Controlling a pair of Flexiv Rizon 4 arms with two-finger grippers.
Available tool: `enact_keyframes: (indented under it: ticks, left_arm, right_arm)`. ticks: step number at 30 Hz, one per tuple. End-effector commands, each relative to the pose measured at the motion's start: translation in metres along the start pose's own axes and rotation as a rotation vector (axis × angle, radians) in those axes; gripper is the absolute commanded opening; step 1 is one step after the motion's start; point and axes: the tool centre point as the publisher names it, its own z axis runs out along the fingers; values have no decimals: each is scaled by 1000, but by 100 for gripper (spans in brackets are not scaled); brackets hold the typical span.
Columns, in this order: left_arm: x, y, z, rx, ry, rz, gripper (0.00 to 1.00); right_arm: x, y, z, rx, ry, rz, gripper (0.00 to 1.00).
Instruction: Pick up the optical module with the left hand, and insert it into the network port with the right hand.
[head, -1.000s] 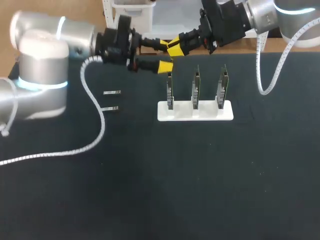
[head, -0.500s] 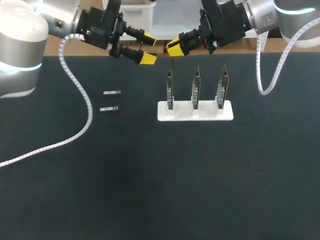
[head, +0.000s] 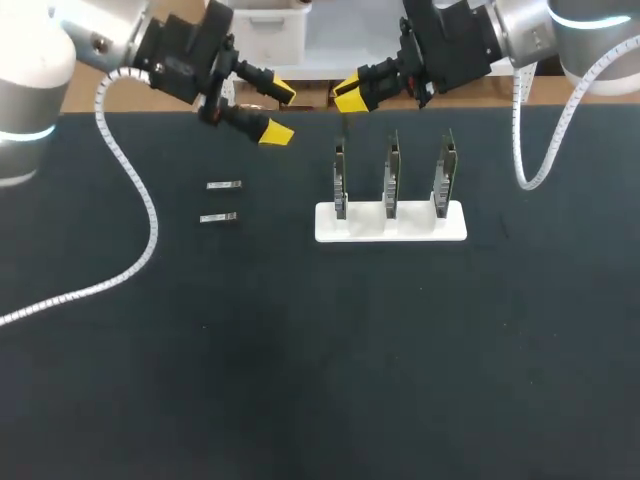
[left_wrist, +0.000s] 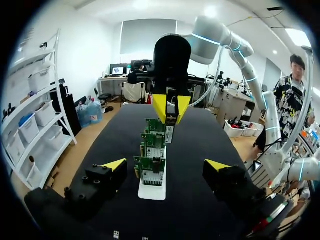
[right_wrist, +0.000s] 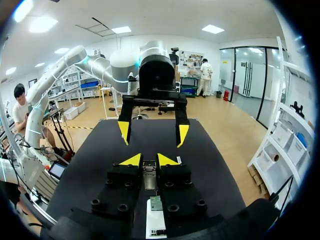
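Observation:
My right gripper hangs above the back end of the white rack, shut on a small silver optical module that shows between its yellow tips. In the left wrist view the same module hangs under the right gripper. My left gripper is open and holds nothing, off to the left of the right one and facing it. Three upright network boards stand in the rack. Two more optical modules lie flat on the black table.
The black mat covers the table. The left arm's white coiled cable trails over the mat's left part. A white cable hangs from the right arm beside the rack. A white bin stands behind the table.
My left gripper, open throughout, has drawn back to the left, away from the right gripper. The right gripper and its module have kept still.

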Motion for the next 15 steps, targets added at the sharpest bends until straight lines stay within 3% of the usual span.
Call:
enact_keyframes:
  ticks: [1,10,15]
  left_arm:
    - [-5,9,0,31,16,12,100]
    - [-5,9,0,31,16,12,100]
    - [-5,9,0,31,16,12,100]
  right_arm:
    - [0,1,0,2,-1,-1,0]
    - [-1,2,1,-4,-16,-12,0]
    - [10,-5,19,-53,-32,-59,0]
